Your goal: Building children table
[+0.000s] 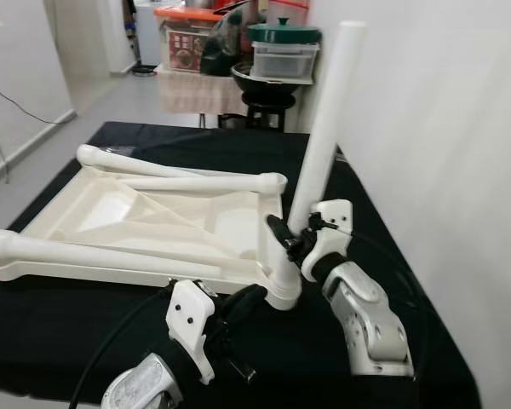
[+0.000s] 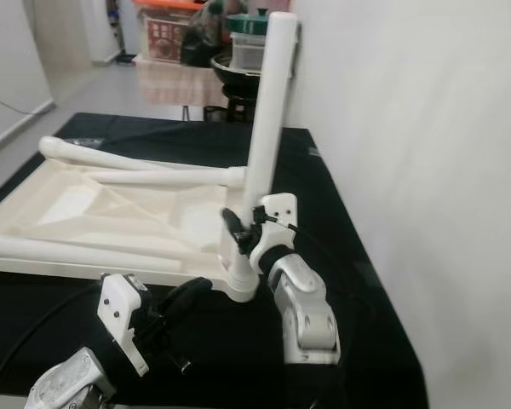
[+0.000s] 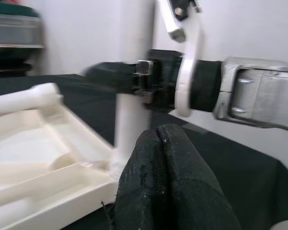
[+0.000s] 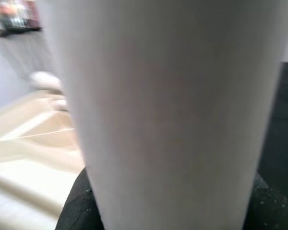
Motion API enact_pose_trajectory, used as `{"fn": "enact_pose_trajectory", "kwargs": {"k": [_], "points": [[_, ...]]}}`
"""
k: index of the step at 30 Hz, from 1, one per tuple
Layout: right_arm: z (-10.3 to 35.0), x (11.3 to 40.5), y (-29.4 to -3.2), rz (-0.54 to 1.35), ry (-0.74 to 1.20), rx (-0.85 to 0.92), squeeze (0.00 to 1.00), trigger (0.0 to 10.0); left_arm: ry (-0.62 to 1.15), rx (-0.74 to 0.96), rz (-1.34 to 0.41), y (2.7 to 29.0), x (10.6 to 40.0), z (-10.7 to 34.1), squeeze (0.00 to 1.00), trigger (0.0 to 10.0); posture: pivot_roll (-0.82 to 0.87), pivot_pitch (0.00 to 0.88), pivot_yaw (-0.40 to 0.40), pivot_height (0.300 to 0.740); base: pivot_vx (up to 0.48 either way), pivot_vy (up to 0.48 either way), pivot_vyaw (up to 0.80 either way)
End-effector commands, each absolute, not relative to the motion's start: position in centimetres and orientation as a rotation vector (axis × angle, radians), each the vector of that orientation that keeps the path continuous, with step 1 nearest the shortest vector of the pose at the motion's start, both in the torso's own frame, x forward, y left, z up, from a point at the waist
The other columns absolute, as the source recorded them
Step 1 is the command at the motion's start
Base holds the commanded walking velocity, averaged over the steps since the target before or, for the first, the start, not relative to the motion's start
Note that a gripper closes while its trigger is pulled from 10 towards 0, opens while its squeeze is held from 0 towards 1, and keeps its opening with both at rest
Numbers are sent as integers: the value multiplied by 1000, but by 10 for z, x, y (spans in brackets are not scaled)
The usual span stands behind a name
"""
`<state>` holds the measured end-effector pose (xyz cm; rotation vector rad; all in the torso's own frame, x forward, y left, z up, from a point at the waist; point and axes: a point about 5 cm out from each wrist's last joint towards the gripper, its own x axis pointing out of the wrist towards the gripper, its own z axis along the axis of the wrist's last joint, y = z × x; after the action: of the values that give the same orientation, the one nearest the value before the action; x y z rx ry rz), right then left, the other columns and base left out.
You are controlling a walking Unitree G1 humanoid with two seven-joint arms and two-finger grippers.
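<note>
An upside-down cream tabletop (image 1: 111, 213) lies on a black-covered table (image 1: 392, 256). One white leg (image 1: 324, 136) stands upright at the tabletop's near right corner, leaning slightly right. My right gripper (image 1: 291, 239) is shut on the lower part of that leg; in the right wrist view the leg (image 4: 168, 105) sits between black fingers (image 4: 77, 203). My left gripper (image 1: 254, 296) is shut and empty, its tips close to the leg's base (image 3: 129, 129). Three more legs lie across the tabletop, one at the front (image 1: 85, 251).
A white wall (image 1: 443, 128) runs close along the table's right side. Behind the table stand a black stool with a pan (image 1: 264, 89) and a small table with plastic boxes (image 1: 187, 43). Grey floor (image 1: 34, 170) lies to the left.
</note>
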<state>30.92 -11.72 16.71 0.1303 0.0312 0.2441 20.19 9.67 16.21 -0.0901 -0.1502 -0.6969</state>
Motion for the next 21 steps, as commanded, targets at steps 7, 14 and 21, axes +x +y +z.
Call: {"fn": "enact_pose_trajectory", "kwargs": {"k": [7,14,21], "points": [[156,315,-112,252,133,70,0,10000,-151,-87,-704,96,204,163,0,10000,-9,0,-102,740,0,0,0],[184,328,-106,457,52,117,1000,10000,-150,-92,-707,94,205,162,0,10000,-8,0,-97,740,0,0,0],[196,331,-116,929,-19,-32,0,10000,-153,-80,-692,97,204,162,0,10000,4,0,-96,740,0,0,0]]}}
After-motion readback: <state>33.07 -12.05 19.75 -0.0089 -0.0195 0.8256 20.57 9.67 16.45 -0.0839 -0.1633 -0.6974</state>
